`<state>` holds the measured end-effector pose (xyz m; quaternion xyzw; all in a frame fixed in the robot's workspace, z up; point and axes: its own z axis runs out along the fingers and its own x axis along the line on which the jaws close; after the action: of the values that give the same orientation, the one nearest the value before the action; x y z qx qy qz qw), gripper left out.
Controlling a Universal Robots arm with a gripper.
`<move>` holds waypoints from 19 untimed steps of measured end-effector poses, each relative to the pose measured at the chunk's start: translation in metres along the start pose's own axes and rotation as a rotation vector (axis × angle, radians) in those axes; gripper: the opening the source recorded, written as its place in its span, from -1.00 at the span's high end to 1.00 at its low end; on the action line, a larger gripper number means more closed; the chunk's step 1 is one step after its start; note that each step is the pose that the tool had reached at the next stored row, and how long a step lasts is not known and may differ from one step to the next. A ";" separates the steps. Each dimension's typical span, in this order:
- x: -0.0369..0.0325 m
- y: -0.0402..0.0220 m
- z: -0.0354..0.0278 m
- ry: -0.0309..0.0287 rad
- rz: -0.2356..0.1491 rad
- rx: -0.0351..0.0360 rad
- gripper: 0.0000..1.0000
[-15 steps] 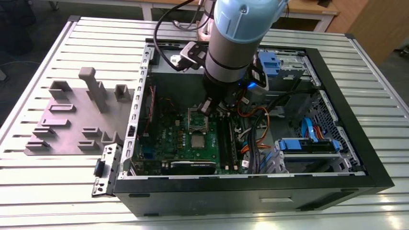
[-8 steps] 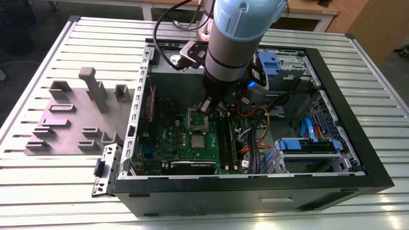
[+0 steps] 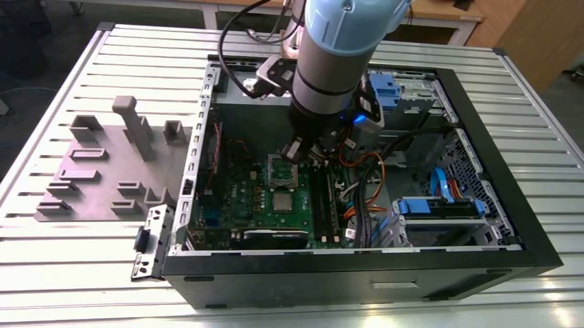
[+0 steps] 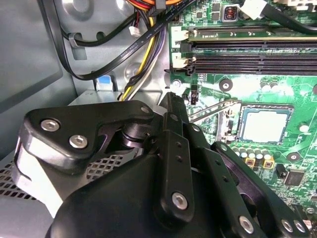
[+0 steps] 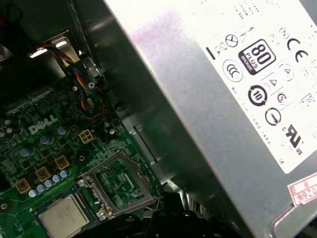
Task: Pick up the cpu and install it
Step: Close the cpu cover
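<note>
The cpu (image 3: 284, 203) (image 4: 266, 125) (image 5: 63, 216) lies flat in its socket on the green motherboard (image 3: 239, 198), silvery top up. Beside it the silver socket frame (image 3: 283, 171) (image 5: 121, 186) stands flipped open, and a thin metal lever (image 4: 213, 110) runs along the socket's edge. My gripper (image 3: 297, 150) (image 4: 171, 99) hangs inside the open computer case (image 3: 474, 225), just beyond the open frame and a short way from the cpu. Its black fingers meet in one tip, shut with nothing between them. It touches neither the cpu nor the frame.
A grey metal power supply (image 5: 223, 99) with a white label stands close beside the gripper. Black memory slots (image 4: 247, 54) and bundled cables (image 3: 365, 178) run next to the socket. Blue drive brackets (image 3: 438, 205) sit at the exterior view's right, a grey fixture plate (image 3: 100, 171) on the table at its left.
</note>
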<state>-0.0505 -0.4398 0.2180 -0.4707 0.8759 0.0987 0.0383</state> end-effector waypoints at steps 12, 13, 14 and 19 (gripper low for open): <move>0.0000 0.0014 -0.0035 0.0098 0.000 0.0066 0.79; -0.0001 0.0015 -0.0039 0.0106 0.000 0.0071 0.79; -0.0001 0.0016 -0.0043 0.0115 0.000 0.0077 0.79; -0.0003 0.0022 -0.0071 0.0149 0.001 0.0099 0.79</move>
<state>-0.0520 -0.4398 0.2253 -0.4710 0.8768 0.0908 0.0340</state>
